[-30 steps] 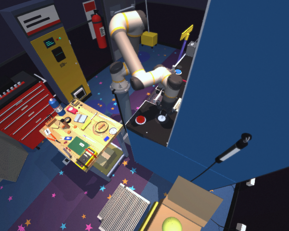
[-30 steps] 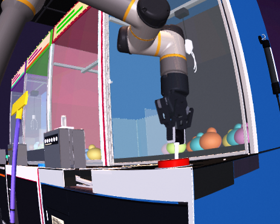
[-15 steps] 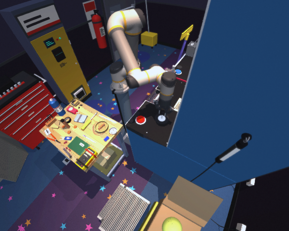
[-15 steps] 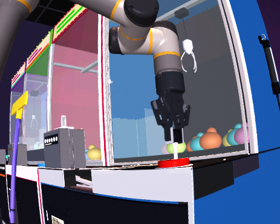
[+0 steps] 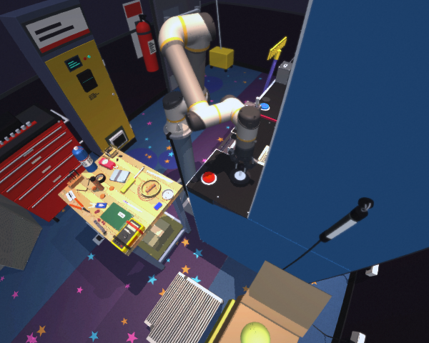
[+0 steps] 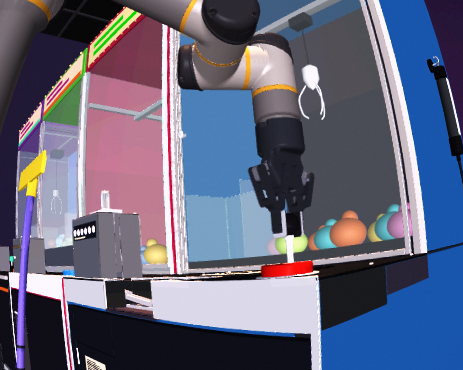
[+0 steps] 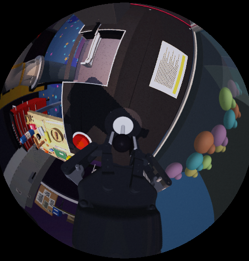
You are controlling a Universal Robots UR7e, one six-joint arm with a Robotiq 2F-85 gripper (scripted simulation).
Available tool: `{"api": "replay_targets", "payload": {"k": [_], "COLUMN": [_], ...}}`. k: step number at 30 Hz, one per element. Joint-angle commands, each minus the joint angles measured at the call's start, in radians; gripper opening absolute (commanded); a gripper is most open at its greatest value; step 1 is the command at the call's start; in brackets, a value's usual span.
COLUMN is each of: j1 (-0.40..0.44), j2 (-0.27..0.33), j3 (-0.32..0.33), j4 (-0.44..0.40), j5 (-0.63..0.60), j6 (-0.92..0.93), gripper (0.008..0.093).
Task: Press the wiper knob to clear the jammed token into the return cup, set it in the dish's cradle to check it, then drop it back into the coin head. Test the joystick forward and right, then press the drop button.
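The joystick's black ball [image 7: 122,143] is gripped by my closed gripper [image 7: 122,144]. Its white shaft [image 6: 289,250] drops to a round white base [image 5: 240,175] on the black control panel. The shaft stands about upright. The red drop button [image 5: 209,178] sits on the panel just left of the joystick, towards the panel's near corner. A grey coin head box [image 6: 105,244] stands further along the counter. The token and the dish are not visible.
A clear cup [image 7: 31,72] sits beyond the panel's edge. The claw cabinet's glass [image 6: 294,150] rises right behind the joystick, with coloured plush toys [image 6: 349,231] inside. A printed card [image 7: 169,68] lies on the panel. A cluttered wooden table [image 5: 122,192] stands on the floor beside the cabinet.
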Motion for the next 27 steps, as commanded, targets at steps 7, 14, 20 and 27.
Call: {"api": "replay_targets", "payload": {"k": [7, 14, 20, 27], "j1": [0.0, 0.0, 0.0, 0.0], "j2": [0.0, 0.0, 0.0, 0.0], "j3": [0.0, 0.0, 0.0, 0.0], "j4": [0.0, 0.0, 0.0, 0.0], "j5": [0.0, 0.0, 0.0, 0.0], "j6": [0.0, 0.0, 0.0, 0.0], "gripper": [0.012, 0.026, 0.038, 0.052]}}
